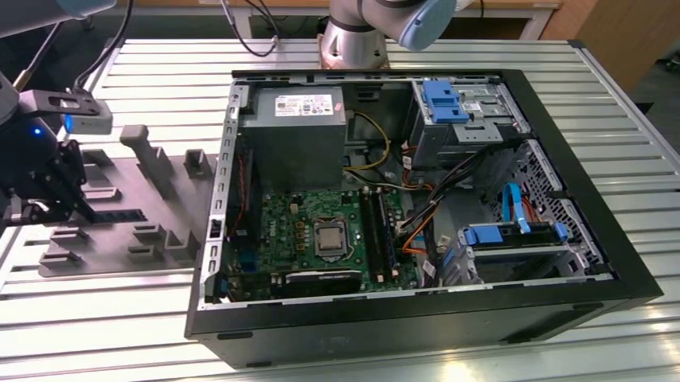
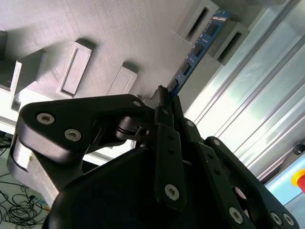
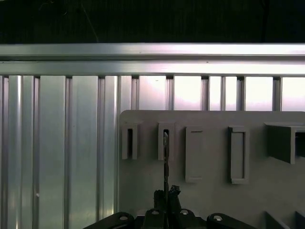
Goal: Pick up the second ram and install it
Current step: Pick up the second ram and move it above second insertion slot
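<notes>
Pinching narrow on the near end of the second ram [image 2: 198, 47], a long, flat blue circuit-board stick, the black gripper [image 2: 165, 98] holds it on edge. Its far end is in the air above the grey plastic tray [image 2: 95, 28]. It looks light, stiff and fragile, best held by the board's edges and not by the chips.

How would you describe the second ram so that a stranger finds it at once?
On the exterior view's left, beside the open computer case, lies a grey tray with raised blocks. The second ram is held on edge above it, one end in the gripper. It alone is a thin blue board carrying black chips.
</notes>
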`<control>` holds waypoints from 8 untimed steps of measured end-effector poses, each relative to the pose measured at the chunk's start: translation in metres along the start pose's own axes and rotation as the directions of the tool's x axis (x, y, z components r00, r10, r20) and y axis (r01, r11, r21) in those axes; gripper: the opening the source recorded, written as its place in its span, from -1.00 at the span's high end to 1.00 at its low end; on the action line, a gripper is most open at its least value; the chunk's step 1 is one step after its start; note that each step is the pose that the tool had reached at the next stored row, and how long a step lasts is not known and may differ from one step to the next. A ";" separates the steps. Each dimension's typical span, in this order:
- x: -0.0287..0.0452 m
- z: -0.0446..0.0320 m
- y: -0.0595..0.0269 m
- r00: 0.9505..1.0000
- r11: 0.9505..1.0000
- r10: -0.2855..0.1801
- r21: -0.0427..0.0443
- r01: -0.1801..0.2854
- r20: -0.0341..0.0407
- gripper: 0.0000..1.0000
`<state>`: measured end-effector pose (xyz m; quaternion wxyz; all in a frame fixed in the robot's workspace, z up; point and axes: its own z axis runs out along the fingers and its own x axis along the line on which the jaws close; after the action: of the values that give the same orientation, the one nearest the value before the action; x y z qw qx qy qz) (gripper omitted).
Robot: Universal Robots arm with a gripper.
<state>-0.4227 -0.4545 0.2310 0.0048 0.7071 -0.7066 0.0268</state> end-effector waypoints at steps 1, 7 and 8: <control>0.0000 -0.0003 0.0000 1.000 1.000 0.000 0.000 0.000 0.000 0.72; 0.0001 -0.0022 -0.0001 1.000 1.000 0.000 0.000 0.000 0.000 0.72; 0.0001 -0.0024 -0.0001 1.000 1.000 0.000 0.000 0.000 0.000 0.72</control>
<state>-0.4226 -0.4545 0.2334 0.0047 0.7071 -0.7066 0.0268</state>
